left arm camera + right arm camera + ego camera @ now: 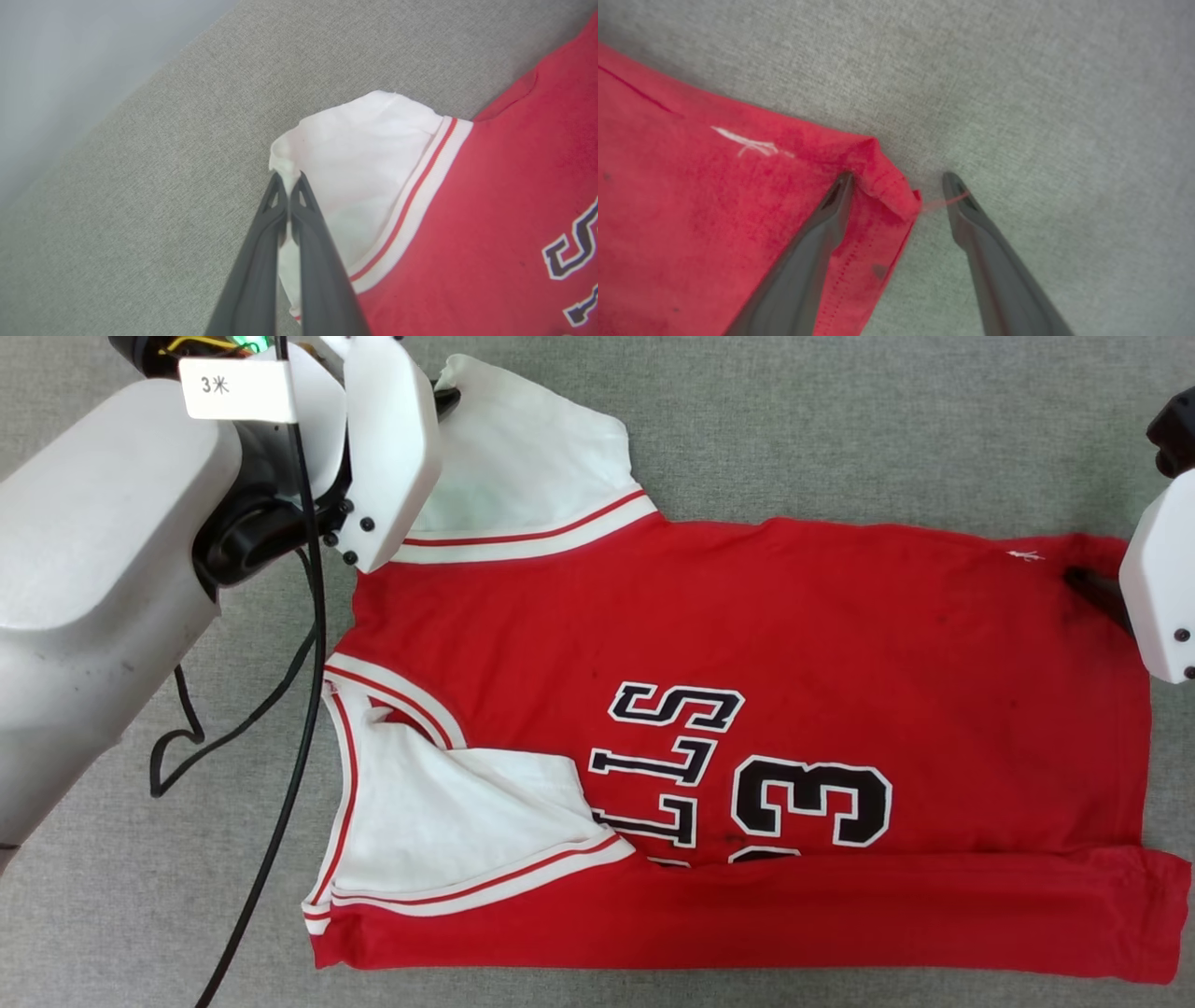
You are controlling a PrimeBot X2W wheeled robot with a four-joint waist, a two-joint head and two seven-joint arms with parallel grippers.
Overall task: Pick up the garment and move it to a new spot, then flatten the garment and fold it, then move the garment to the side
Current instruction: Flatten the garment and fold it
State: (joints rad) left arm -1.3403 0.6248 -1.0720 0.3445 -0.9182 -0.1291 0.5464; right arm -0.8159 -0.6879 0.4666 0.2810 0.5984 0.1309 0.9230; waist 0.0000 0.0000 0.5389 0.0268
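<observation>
The shirt (747, 644) lay spread on the grey worktop (840, 429), one long edge already turned over, so folding seemed underway. The left fingers (261, 261) pinched the shirt's white sleeve (359, 154). The right fingers (803, 261) stood open astride its hem corner (887, 186) and likely needed to close next.

You get bright, even, soft light, a thin shadow along the garment (714, 210) edge in your right wrist view, that view slightly blurred, your left wrist view's upper-left corner hazy, head view sharp
</observation>
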